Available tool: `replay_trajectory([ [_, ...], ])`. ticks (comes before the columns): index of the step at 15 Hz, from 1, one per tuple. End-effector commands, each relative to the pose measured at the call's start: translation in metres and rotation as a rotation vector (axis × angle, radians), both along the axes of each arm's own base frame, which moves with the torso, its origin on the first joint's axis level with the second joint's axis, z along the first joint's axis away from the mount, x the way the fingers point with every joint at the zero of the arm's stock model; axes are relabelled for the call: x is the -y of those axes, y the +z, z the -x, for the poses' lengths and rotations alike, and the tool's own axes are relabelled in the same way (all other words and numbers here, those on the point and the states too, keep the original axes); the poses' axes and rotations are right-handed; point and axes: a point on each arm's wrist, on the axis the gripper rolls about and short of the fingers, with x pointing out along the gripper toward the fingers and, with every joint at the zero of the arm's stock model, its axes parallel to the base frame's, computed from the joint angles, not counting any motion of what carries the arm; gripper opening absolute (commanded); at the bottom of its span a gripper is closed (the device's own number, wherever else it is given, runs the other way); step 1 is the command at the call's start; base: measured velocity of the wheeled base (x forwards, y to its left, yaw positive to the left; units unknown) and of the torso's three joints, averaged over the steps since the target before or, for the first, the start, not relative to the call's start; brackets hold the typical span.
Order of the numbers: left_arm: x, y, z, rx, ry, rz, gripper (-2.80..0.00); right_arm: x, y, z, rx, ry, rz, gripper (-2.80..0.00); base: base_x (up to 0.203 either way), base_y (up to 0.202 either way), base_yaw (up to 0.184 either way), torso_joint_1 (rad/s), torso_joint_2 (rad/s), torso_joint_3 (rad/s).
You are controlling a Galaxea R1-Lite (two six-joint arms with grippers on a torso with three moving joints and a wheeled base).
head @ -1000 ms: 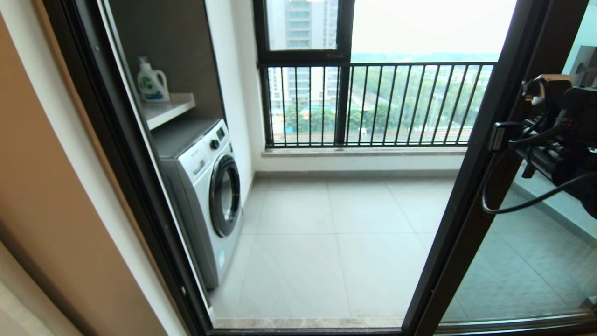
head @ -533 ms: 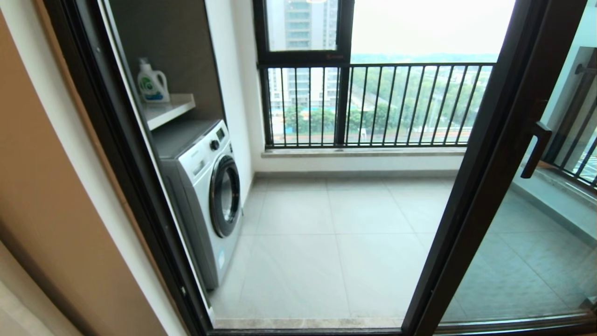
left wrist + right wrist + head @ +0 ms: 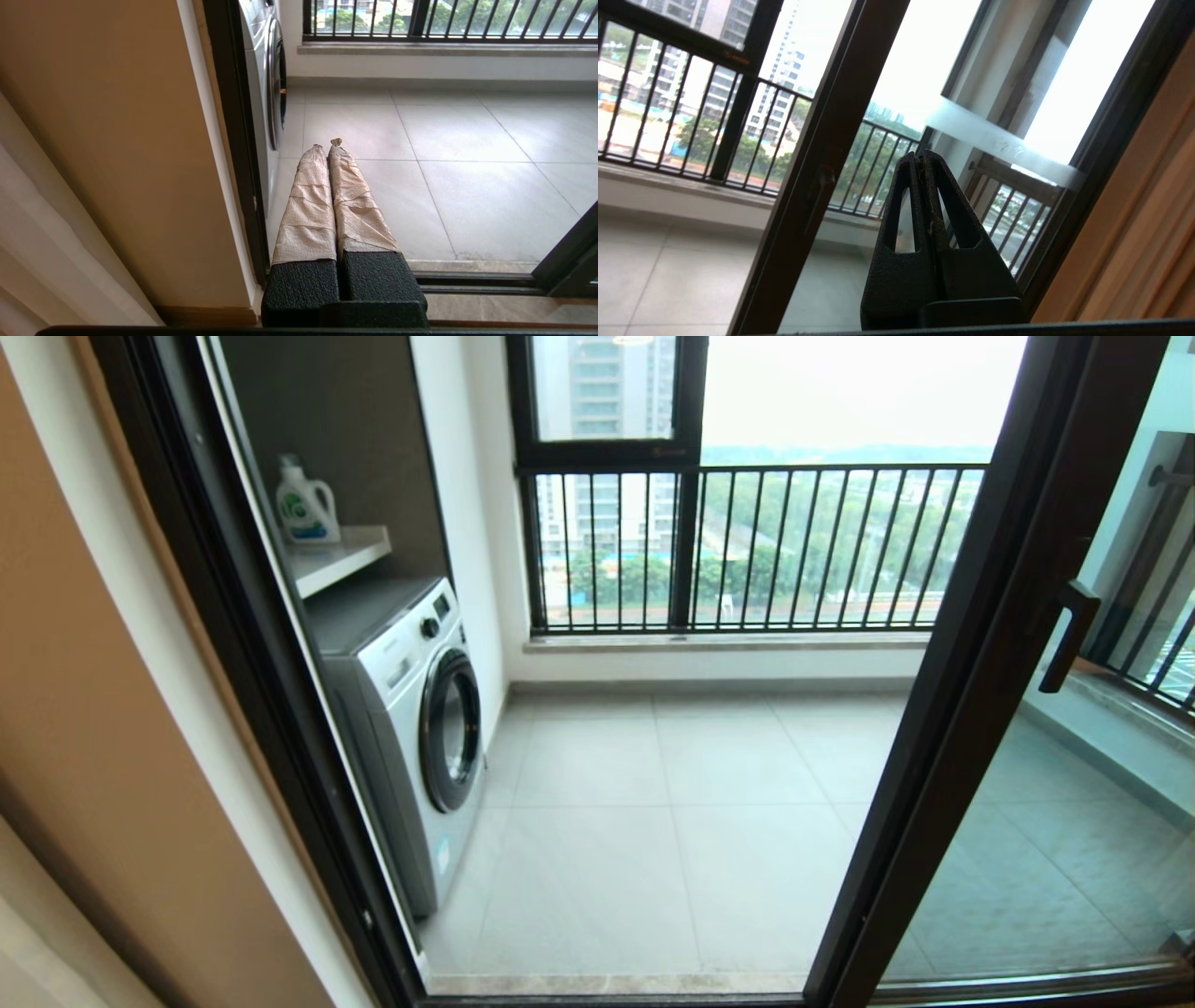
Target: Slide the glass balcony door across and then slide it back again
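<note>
The glass balcony door [image 3: 971,709] stands at the right of the doorway, and the opening to its left is wide. Its dark brown upright carries the black bar handle [image 3: 1069,635], with nothing on it. In the right wrist view the same upright [image 3: 822,163] runs past on a slant, and a frosted strip [image 3: 999,142] crosses the glass. My right gripper [image 3: 920,156] is shut and empty, hanging clear of the door in front of the glass. My left gripper [image 3: 328,143], its fingers wrapped in beige tape, is shut and parked low by the left door jamb. Neither gripper shows in the head view.
A white washing machine [image 3: 420,719] stands just inside the balcony on the left, under a shelf with a detergent bottle [image 3: 304,502]. The far window with black railing bars [image 3: 747,546] closes the back. A floor track [image 3: 467,282] runs along the threshold, and a beige wall [image 3: 84,709] flanks the left.
One second ago my right arm was at the door's handle at the right of the head view. It has since drawn back out of that view. The door has stayed put.
</note>
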Motion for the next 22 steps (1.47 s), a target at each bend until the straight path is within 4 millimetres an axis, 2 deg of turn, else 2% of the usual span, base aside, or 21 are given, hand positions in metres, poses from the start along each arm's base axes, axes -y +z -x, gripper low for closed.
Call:
replay_trajectory([
  [1, 0.000, 0.000, 0.000, -0.001, 0.000, 0.000, -2.80, -0.007, -0.014, 0.038, 0.115, 0.001, 0.051, -2.80, 0.000, 0.000, 0.000, 0.000, 0.00, 0.000],
  [4, 0.000, 0.000, 0.000, -0.001, 0.000, 0.000, -2.80, -0.007, -0.042, 0.038, 0.131, 0.067, 0.043, -2.80, 0.000, 0.000, 0.000, 0.000, 0.00, 0.000],
  [6, 0.000, 0.000, 0.000, -0.001, 0.000, 0.000, -2.80, -0.007, -0.075, 0.042, 0.123, 0.109, 0.002, -2.80, 0.000, 0.000, 0.000, 0.000, 0.00, 0.000],
  [7, 0.000, 0.000, 0.000, -0.001, 0.000, 0.000, -2.80, -0.007, -0.093, 0.037, 0.097, 0.122, -0.017, -2.80, 0.000, 0.000, 0.000, 0.000, 0.00, 0.000],
  [10, 0.000, 0.000, 0.000, -0.001, 0.000, 0.000, -2.80, -0.007, -0.146, -0.001, -0.071, 0.184, -0.151, -2.80, 0.000, 0.000, 0.000, 0.000, 0.00, 0.000],
  [12, 0.000, 0.000, 0.000, -0.001, 0.000, 0.002, -2.80, -0.007, -0.189, -0.025, -0.197, 0.220, -0.213, -2.80, 0.000, 0.000, 0.000, 0.000, 0.00, 0.000],
  [14, 0.000, 0.000, 0.000, -0.001, 0.000, 0.000, -2.80, -0.009, -0.217, -0.034, -0.322, 0.310, -0.290, -2.80, 0.000, 0.000, 0.000, 0.000, 0.00, 0.000],
  [15, 0.000, 0.000, 0.000, -0.001, 0.000, 0.000, -2.80, -0.010, -0.224, -0.034, -0.397, 0.357, -0.342, -2.80, 0.000, 0.000, 0.000, 0.000, 0.00, 0.000],
  [18, 0.000, 0.000, 0.000, -0.001, 0.000, 0.001, -2.80, -0.010, -0.226, -0.034, -0.418, 0.380, -0.449, -2.80, 0.000, 0.000, 0.000, 0.000, 0.00, 0.000],
  [22, 0.000, 0.000, 0.000, -0.001, 0.000, 0.000, -2.80, -0.010, -0.226, -0.034, -0.413, 0.379, -0.455, -2.80, 0.000, 0.000, 0.000, 0.000, 0.00, 0.000],
])
